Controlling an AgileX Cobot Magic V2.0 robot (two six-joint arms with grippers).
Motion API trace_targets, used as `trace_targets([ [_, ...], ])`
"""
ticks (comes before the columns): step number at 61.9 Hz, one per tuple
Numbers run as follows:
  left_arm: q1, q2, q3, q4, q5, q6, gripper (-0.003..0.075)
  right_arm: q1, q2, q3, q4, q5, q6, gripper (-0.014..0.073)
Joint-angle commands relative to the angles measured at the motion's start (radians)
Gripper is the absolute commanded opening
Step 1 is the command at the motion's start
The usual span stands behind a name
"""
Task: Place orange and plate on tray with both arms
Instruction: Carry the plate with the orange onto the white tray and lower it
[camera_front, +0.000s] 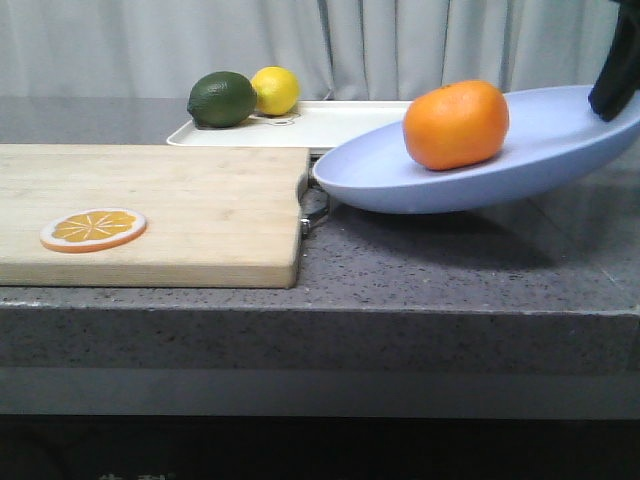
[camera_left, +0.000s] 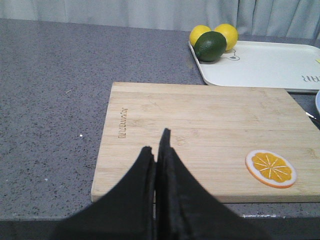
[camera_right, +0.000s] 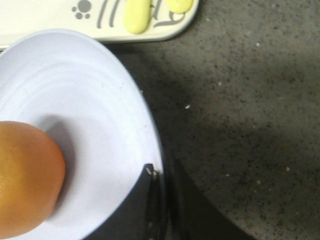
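Observation:
The orange (camera_front: 456, 124) lies on the pale lavender-blue plate (camera_front: 560, 160), which hangs tilted above the counter, its left rim low near the cutting board's handle. My right gripper (camera_front: 617, 80) is shut on the plate's right rim; in the right wrist view it (camera_right: 161, 172) pinches the rim of the plate (camera_right: 90, 125) with the orange (camera_right: 25, 180) beside it. The cream-white tray (camera_front: 340, 122) lies behind the plate and also shows in the left wrist view (camera_left: 265, 65). My left gripper (camera_left: 156, 145) is shut and empty over the board's near edge.
A wooden cutting board (camera_front: 180, 200) with an orange slice (camera_front: 93, 229) fills the left of the counter. A green lime (camera_front: 221, 99) and a yellow lemon (camera_front: 275, 90) sit at the tray's left end. The counter's front edge is near.

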Motion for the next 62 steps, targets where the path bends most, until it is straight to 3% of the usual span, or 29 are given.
trace_targets([
  [1,0.005,0.01,-0.024,-0.003,-0.083,-0.008,-0.0018,-0.005,-0.024,-0.117,0.05,0.019,-0.01,-0.0065],
  [19,0.005,0.01,-0.024,-0.003,-0.083,-0.008,-0.0018,-0.005,0.183,-0.433,0.094,0.059,-0.026,-0.0069],
  [49,0.005,0.01,-0.024,-0.003,-0.083,-0.008,-0.0018,-0.004,0.766,-1.218,0.176,0.175,0.058,-0.0066],
  [62,0.005,0.01,-0.024,-0.003,-0.083,-0.008,-0.0018,0.004,0.913,-1.392,0.208,0.178,0.079,-0.006],
])
